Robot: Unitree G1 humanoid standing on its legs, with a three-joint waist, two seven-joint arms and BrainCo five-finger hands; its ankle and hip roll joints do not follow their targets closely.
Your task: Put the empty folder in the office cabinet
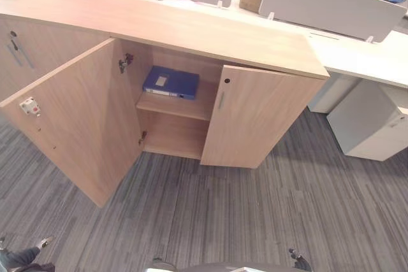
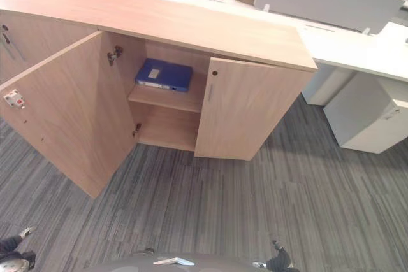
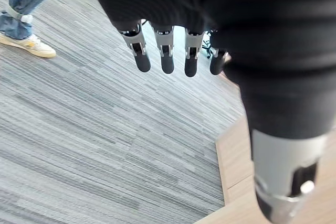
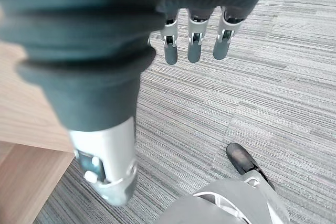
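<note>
Blue folder [image 1: 170, 82] is seen lying flat on the upper shelf [image 1: 175, 104] of the open office cabinet [image 1: 191, 36], while left hand [image 3: 167, 51] and right hand [image 4: 194, 40] are held relaxed, empty, above carpet [image 1: 255, 214].

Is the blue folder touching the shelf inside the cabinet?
Touching. In the left eye view the blue folder lies flat on the upper shelf of the cabinet.

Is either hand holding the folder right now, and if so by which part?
Neither. The left hand and right hand hang open over the carpet, holding nothing. The blue folder lies flat on the cabinet's upper shelf.
</note>
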